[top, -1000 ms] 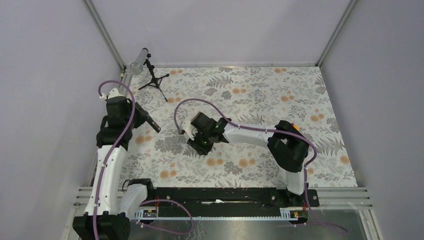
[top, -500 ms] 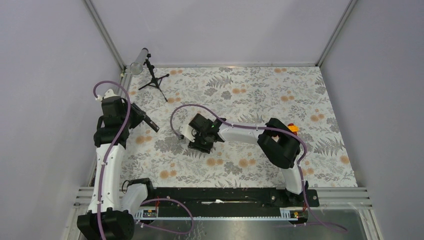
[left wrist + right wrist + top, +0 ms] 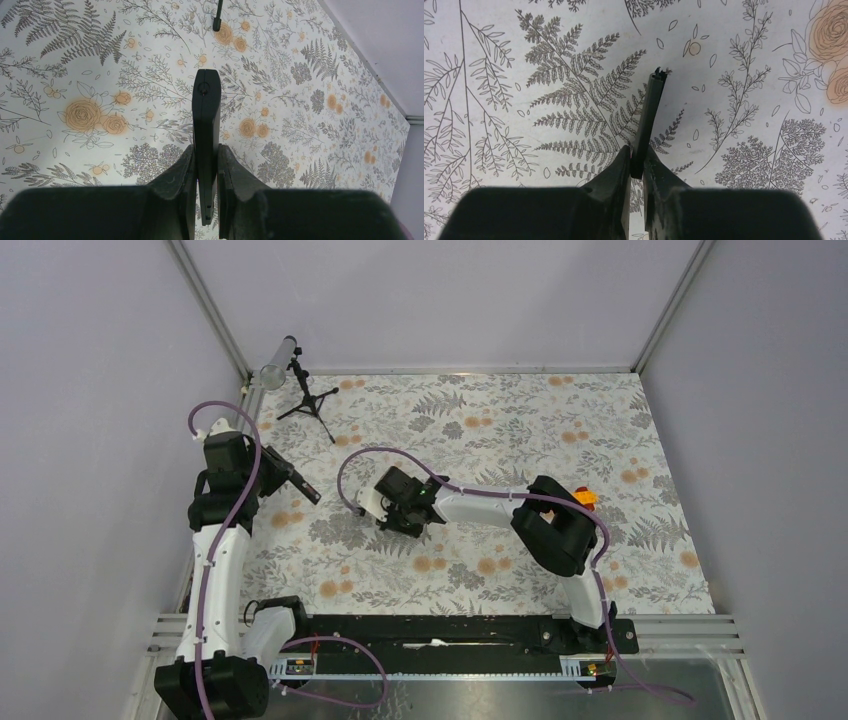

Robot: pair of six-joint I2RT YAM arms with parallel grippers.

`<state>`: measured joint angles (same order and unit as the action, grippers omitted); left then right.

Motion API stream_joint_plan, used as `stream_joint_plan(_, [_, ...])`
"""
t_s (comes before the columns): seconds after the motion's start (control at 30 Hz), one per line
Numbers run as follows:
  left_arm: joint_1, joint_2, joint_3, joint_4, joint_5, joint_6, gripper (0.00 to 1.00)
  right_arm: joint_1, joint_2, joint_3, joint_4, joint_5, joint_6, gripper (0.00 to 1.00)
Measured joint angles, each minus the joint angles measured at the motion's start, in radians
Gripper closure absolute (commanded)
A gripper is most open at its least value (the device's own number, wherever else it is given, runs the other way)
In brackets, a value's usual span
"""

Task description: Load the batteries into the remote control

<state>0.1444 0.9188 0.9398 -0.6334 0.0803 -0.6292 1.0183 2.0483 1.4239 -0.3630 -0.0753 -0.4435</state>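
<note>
Remote control [image 3: 205, 112] edge-on in left gripper [image 3: 205, 150]; cover [image 3: 650, 107] edge-on in right gripper [image 3: 637, 152]

remote control [image 3: 205, 117]: slim black bar, held on edge | cover [image 3: 647, 122]: detached

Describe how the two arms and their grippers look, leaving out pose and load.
Both the left arm and right arm have white links joined by bulky black joint housings. A purple cable loops loosely along each. The left gripper and right gripper each have two dark, matte, tapered fingers. No markings are readable.
</note>
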Motion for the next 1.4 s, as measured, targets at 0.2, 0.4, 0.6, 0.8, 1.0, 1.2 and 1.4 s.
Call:
stream_joint_plan(0.2, [0.002, 0.001, 0.0, 0.0, 0.004, 0.0, 1.0, 0.0, 0.0, -0.003, 0.021, 0.007, 0.043, 1.0])
stream_joint_plan(0.4, [0.003, 0.001, 0.0, 0.002, 0.019, 0.0, 1.0, -0.053, -0.036, -0.04, 0.048, -0.156, 0.175, 1.0])
stream_joint_plan(0.6, [0.005, -0.001, -0.019, 0.076, 0.117, 0.001, 1.0, -0.211, -0.132, -0.109, 0.105, -0.42, 0.341, 0.99])
stream_joint_plan(0.8, [-0.001, -0.001, -0.099, 0.241, 0.346, -0.018, 1.0, -0.317, -0.237, -0.18, 0.284, -0.648, 0.605, 0.97])
stream_joint_plan(1.0, [-0.062, 0.0, -0.193, 0.544, 0.534, -0.108, 1.0, -0.398, -0.409, -0.348, 0.621, -0.812, 0.993, 0.96])
stream_joint_plan(1.2, [-0.193, 0.062, -0.282, 0.898, 0.619, -0.217, 1.0, -0.399, -0.468, -0.417, 0.943, -0.894, 1.348, 0.94])
stream_joint_plan(1.4, [-0.285, 0.168, -0.278, 1.124, 0.647, -0.29, 1.0, -0.399, -0.468, -0.42, 1.049, -0.906, 1.529, 0.94])
